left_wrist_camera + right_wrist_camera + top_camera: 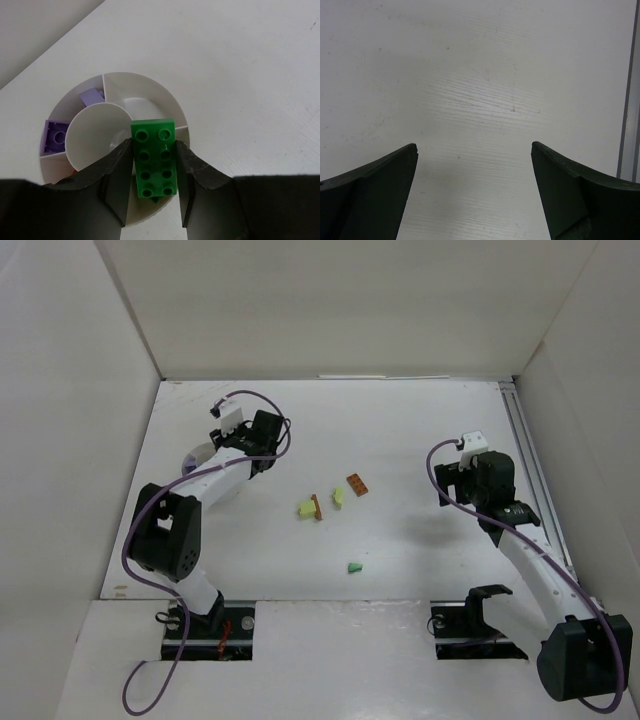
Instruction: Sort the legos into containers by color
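Note:
A green lego (154, 157), two studs by four, is clamped between the fingers of my left gripper (154, 144), which is shut on it. It hangs over the near rim of a round white container (145, 90) split into compartments around a central cup. Two purple legos (55, 136) lie in its left compartments, and a sliver of red shows beside my left finger. In the top view my left gripper (256, 443) is at the table's far left. My right gripper (474, 147) stands open over bare table on the right (468, 480).
Loose legos lie mid-table: a yellow-green one (306, 508) against a brown one (317, 506), a pale yellow one (339, 496), an orange-brown one (357, 484), and a pale green one (354, 567) nearer the front. A metal rail (530, 460) runs along the right edge.

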Controlling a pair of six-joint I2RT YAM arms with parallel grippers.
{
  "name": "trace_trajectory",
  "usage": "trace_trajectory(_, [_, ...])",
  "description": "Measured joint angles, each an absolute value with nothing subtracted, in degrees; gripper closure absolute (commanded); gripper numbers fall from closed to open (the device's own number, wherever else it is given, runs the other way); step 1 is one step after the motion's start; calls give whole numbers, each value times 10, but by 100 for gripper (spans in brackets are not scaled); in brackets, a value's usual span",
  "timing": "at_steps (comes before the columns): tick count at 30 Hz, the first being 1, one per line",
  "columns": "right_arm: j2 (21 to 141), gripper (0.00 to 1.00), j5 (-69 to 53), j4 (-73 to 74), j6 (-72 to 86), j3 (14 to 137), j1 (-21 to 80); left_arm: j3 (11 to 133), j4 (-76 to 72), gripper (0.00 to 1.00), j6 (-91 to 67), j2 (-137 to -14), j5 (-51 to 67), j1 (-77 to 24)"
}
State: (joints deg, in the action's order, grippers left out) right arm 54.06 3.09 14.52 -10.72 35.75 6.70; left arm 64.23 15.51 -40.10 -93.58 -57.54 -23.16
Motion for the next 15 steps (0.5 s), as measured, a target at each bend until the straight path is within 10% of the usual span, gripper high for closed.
trace_trajectory(15, [541, 0, 31, 145, -107, 358, 67, 653, 193, 58, -413, -937, -581, -243])
